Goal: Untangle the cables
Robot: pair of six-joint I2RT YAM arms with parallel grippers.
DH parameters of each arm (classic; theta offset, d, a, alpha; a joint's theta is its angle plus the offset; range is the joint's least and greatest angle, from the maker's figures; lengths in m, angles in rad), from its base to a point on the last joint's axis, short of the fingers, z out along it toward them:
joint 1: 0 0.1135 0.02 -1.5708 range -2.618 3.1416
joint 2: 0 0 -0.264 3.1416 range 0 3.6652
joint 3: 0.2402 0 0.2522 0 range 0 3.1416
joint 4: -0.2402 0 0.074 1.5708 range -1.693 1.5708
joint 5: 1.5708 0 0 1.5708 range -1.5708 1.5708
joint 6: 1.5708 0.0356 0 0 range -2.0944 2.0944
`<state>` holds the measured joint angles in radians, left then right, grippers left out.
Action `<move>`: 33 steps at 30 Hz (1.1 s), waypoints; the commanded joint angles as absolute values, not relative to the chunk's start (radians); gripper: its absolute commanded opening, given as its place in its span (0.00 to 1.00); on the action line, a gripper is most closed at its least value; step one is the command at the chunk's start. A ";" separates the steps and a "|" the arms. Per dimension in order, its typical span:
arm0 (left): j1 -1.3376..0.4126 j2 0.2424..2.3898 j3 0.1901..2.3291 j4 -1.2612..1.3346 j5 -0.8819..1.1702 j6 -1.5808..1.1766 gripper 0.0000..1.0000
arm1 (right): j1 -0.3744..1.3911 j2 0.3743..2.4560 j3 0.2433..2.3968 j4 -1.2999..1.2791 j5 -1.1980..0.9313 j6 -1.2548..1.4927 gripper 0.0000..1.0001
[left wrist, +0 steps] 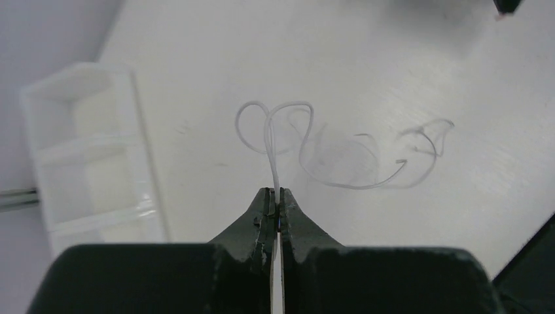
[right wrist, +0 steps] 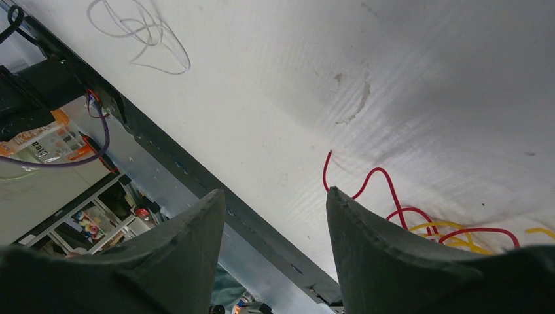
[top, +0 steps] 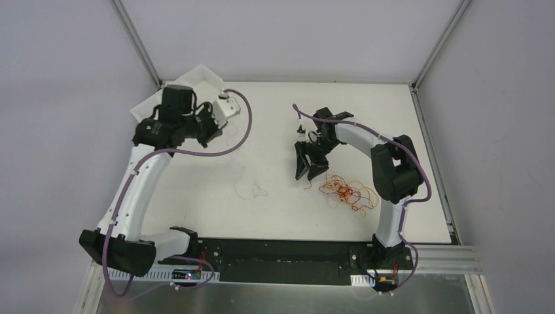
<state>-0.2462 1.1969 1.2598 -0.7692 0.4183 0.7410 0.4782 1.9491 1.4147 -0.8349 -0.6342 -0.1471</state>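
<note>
Right wrist cam only catches a corner of the cables (right wrist: 419,226). The rest of the tangle runs behind the right gripper (right wrist: 276,193) and off the bottom edge, so no counting strands. On the left wrist cam the white wire (left wrist: 271,147) vanishes between the pinched tips of the left gripper (left wrist: 275,193), and from the top cam it's too thin to make out.

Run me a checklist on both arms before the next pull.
1. Is the left gripper shut on the white wire: ok.
2. Is the white wire apart from the coloured tangle: ok, it is over by the tray.
3. Is the right gripper open: ok.
4. Is the right gripper around a strand: not ok, nothing sits between its fingers; the red strand lies beside them.
5. Is the coloured tangle separated: not ok, red, orange and yellow loops cross.
6. Is the white wire's loose end off the table: cannot tell.
</note>
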 commanded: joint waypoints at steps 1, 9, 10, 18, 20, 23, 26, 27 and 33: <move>-0.192 1.228 1.580 -0.959 0.405 0.642 0.00 | 0.473 1.881 1.398 -0.866 -0.622 -0.169 0.61; 0.040 1.444 2.092 -0.961 0.435 0.356 0.00 | 0.472 1.880 1.413 -0.871 -0.625 -0.168 0.61; 0.041 1.452 2.122 -0.957 0.438 0.348 0.00 | 0.470 1.882 1.415 -0.871 -0.626 -0.168 0.61; 0.033 1.425 2.085 -0.934 0.941 0.155 0.00 | 0.471 1.874 1.479 -0.864 -0.673 -0.190 0.61; 0.031 1.421 2.059 -0.897 1.024 0.078 0.00 | 0.472 1.855 1.507 -0.838 -0.693 -0.186 0.63; 0.031 1.407 2.050 -0.746 1.123 -0.100 0.00 | 0.474 1.799 1.513 -0.719 -0.700 -0.159 0.67; 0.032 1.389 2.022 -0.448 1.187 -0.421 0.00 | 0.475 1.732 1.491 -0.586 -0.703 -0.129 0.72; 0.032 1.388 2.011 -0.380 1.183 -0.480 0.00 | 0.477 1.708 1.476 -0.541 -0.704 -0.117 0.74; 0.033 1.381 1.869 -0.352 1.103 -0.506 0.00 | 0.518 1.549 1.277 -0.192 -0.723 -0.018 0.87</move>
<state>0.0387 1.4010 1.9499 -0.4732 1.0935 -0.3752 0.4820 1.6478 1.3735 -0.4576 -0.6777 -0.0875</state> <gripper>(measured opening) 0.018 0.853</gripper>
